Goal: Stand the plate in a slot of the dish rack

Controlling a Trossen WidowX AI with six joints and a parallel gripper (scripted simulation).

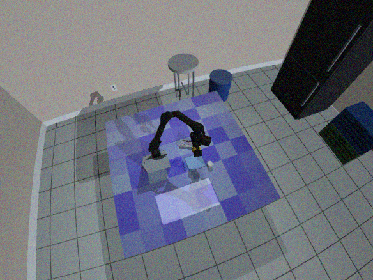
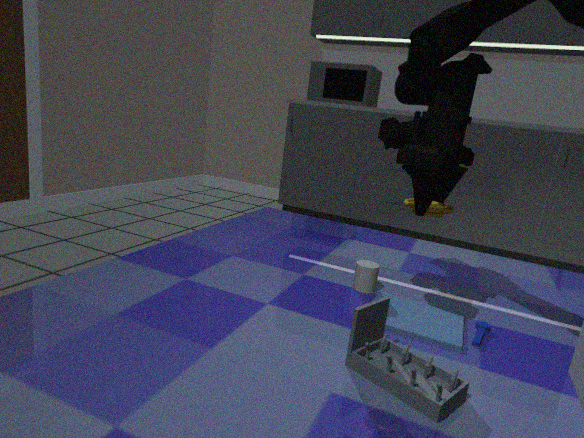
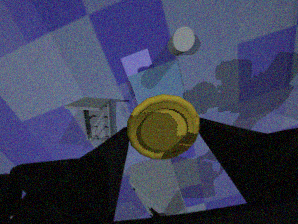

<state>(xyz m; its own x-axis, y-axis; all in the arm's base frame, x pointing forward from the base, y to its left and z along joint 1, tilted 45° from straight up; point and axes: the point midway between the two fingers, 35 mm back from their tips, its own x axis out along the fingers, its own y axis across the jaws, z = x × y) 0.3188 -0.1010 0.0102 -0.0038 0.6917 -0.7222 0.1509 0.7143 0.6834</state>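
The yellow round plate is up in the air, roughly level, face towards the wrist camera. My gripper is shut on the plate, with a black finger at each side of it in the wrist view. The grey dish rack stands on the floor mat, with several upright pegs and a tall panel at one end. The plate is well above the rack and off to its side. In the top view the arm hides part of the plate.
A light-blue board lies beside the rack. A pale cylinder stands near the board. A small blue object lies at the board's other side. The arm's base sits on a grey block.
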